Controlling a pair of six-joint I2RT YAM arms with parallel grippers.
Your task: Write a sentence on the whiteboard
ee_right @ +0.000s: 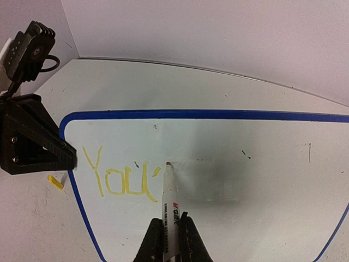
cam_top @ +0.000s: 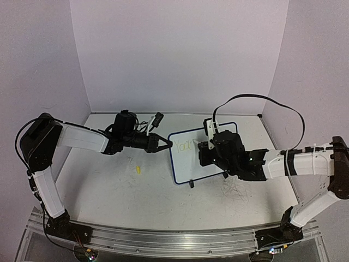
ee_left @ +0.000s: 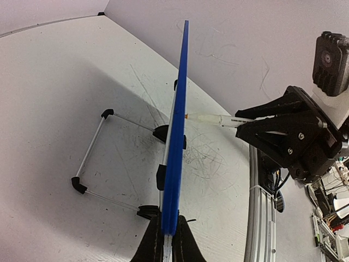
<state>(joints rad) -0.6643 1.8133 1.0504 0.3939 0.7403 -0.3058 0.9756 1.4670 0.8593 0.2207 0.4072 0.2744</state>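
1. The right gripper [ee_right: 169,232] is closed on a marker [ee_right: 170,204], holding its barrel with the tip pointing away toward the board.
2. The tip sits just right of the last yellow stroke. In the left wrist view it appears to touch the board's face.
3. The sentence [ee_right: 122,176] reads "You" plus an apostrophe, in pale yellow, near the board's upper left corner.
4. The board [ee_right: 251,180] stands propped on its feet, right of the middle of the table [cam_top: 109,191], between the two grippers. Most of its white face is bare.
5. The left gripper [ee_left: 168,243] is clamped on the board's left edge, which looks like a steadying hold.
6. A small yellow cap [cam_top: 138,170] lies on the table left of the board, apart from it.
7. Judging by this, the task is at an early stage. One word is only partly written and the marker is placed for the next letter. The rest of that word and all the following words are not yet written, and there is plenty of free board for them.
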